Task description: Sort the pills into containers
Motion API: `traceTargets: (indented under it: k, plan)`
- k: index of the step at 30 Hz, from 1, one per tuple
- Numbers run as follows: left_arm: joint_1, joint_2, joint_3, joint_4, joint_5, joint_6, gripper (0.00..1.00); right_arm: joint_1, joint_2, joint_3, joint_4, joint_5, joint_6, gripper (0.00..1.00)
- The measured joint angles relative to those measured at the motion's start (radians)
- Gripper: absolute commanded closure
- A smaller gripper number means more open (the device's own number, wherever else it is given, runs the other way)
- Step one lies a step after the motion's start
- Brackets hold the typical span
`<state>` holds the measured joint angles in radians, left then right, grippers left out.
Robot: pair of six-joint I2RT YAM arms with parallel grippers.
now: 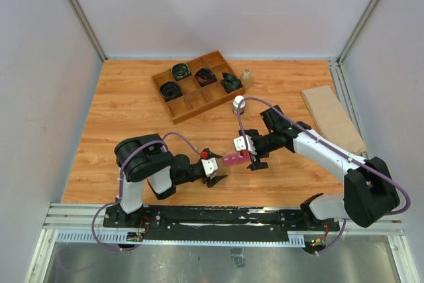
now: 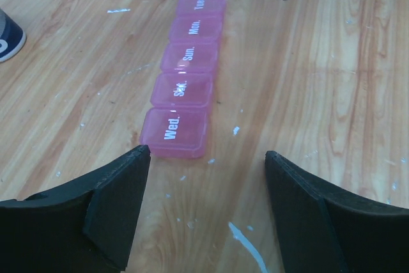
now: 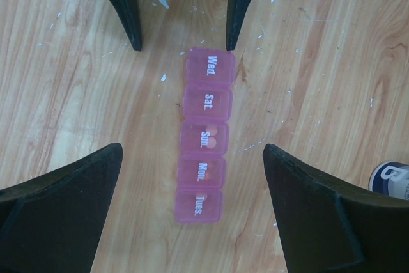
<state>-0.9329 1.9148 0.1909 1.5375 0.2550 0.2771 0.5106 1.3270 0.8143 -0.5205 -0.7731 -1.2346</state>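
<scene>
Containers [image 3: 204,135]: pink strip, five lids closed | pills [image 3: 214,140] showed under Sun., Mon. lids | left gripper [image 2: 206,155] was spread at Wed. end | right gripper [image 3: 192,148] was spread at Tues. end

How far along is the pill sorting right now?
Looks done: pills show through the lids of the Sun. and Mon. compartments of the pink pill box. In hand: nothing; the left end effector and right end effector are both open, one at each end of the box. Still to do: Wed., Sat. and Tues. look empty, and all five lids appear shut.
</scene>
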Motion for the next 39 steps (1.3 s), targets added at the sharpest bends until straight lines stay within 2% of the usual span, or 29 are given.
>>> traceTargets:
  k: [6, 10, 15, 18, 24, 31, 36, 39]
  plan:
    - [0.010, 0.033, 0.040, 0.002, -0.015, -0.013, 0.33, 0.018, 0.014, 0.000, 0.045, 0.041, 0.067, 0.09]
    - [0.055, 0.046, 0.056, 0.001, -0.002, -0.053, 0.33, 0.018, 0.031, 0.000, 0.054, 0.042, 0.095, 0.09]
    - [0.100, 0.078, 0.093, 0.002, 0.043, -0.098, 0.26, 0.018, 0.036, 0.000, 0.055, 0.042, 0.113, 0.10]
    - [0.103, 0.104, 0.127, 0.003, 0.075, -0.111, 0.26, 0.018, 0.037, 0.000, 0.054, 0.041, 0.117, 0.11]
    - [0.105, 0.125, 0.151, 0.003, 0.131, -0.126, 0.42, 0.017, 0.049, 0.000, 0.054, 0.041, 0.129, 0.14]
    - [0.105, 0.132, 0.156, 0.004, 0.160, -0.135, 0.74, 0.017, 0.084, 0.007, 0.053, 0.039, 0.148, 0.16]
    - [0.105, 0.132, 0.157, 0.004, 0.174, -0.140, 0.84, 0.017, 0.088, 0.007, 0.053, 0.027, 0.151, 0.17]
    - [0.106, 0.132, 0.157, 0.003, 0.197, -0.144, 0.86, 0.017, 0.089, 0.007, 0.053, 0.016, 0.142, 0.17]
